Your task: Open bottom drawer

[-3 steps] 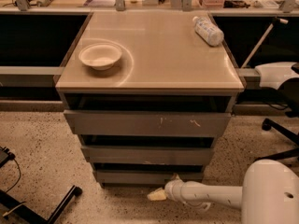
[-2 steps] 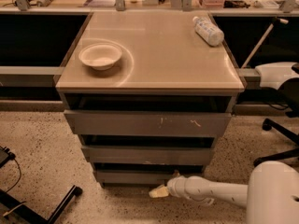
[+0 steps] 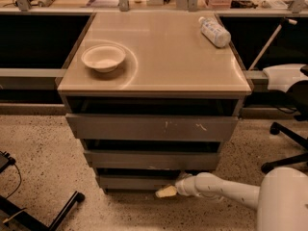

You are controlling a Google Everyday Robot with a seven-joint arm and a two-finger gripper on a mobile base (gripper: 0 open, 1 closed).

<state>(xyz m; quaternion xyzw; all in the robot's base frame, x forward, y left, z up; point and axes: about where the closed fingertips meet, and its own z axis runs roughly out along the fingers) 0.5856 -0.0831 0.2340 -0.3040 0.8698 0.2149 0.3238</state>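
Reach step: gripper [image 3: 166,192] sat at the bottom drawer [image 3: 130,182], lower right edge; fully open. Next move needed an edge catch, then outward pull.

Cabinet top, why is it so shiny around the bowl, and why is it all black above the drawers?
Camera view: light, probably from above, bounces off the smooth cabinet top, making a pale glare ring around the bowl; the gaps above the drawers sit in shadow under each overhang; the gripper, low in front of the bottom drawer, shows up pale.
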